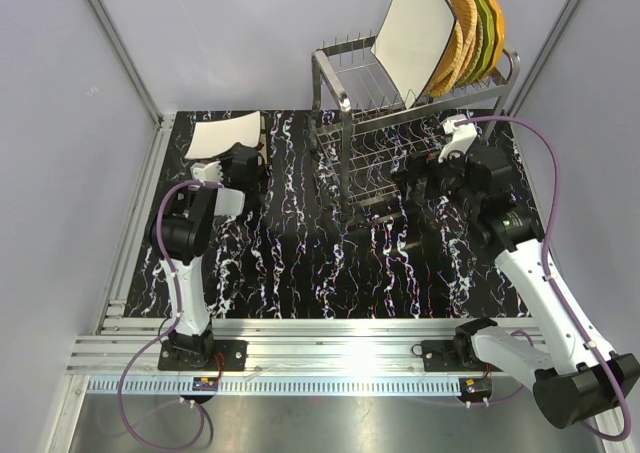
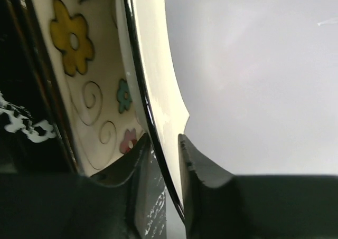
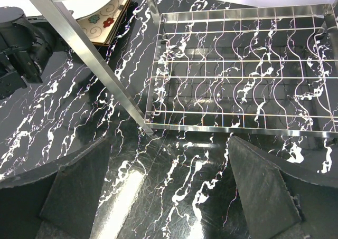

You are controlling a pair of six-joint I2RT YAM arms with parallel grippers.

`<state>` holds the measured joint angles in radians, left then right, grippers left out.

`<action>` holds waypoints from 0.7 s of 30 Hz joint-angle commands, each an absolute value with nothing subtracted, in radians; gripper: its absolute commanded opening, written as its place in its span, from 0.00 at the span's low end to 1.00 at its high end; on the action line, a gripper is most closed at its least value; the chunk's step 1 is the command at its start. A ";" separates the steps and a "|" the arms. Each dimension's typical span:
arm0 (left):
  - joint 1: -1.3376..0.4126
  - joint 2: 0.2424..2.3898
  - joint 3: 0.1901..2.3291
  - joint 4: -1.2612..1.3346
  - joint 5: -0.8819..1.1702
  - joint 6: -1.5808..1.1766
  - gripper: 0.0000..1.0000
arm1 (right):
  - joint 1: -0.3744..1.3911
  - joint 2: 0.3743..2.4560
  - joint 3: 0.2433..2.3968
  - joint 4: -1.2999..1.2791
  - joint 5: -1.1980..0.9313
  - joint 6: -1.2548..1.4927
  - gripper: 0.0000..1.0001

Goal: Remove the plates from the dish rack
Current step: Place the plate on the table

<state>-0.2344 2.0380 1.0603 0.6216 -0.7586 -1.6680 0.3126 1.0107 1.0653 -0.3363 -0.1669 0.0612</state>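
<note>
Dish rack point(image 1: 400, 133): two-tier silver wire, far right of black marbled desk point(image 1: 300, 273).

Upper tier, left to right:
- square cream plate point(image 1: 413, 33), on edge and leaning
- woven-look tan plates point(image 1: 456, 43)
- green plate point(image 1: 482, 31)
- orange plate point(image 1: 497, 20), upright like the two before it, all packed close

Far left corner of desk, well apart from the rack: plain cream plate point(image 1: 222, 133). Flower-patterned plate point(image 2: 87, 91) just beside it, seemingly underneath.

Left pincer point(image 2: 162, 140): at the plain cream plate's near edge. Fingers point(image 2: 198, 165) slightly parted, dark-edged rim between them. Clamped or merely straddling: cannot tell.

Right pincer point(image 3: 169, 191): well above the desk, in front of the rack's lower tier. Fingers point(image 3: 264, 191) spread wide, nothing between them.
</note>
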 commanded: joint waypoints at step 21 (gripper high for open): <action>-0.245 1.951 1.065 0.684 -0.720 -1.644 0.67 | 0.298 0.960 1.078 -0.304 -0.172 0.087 1.00</action>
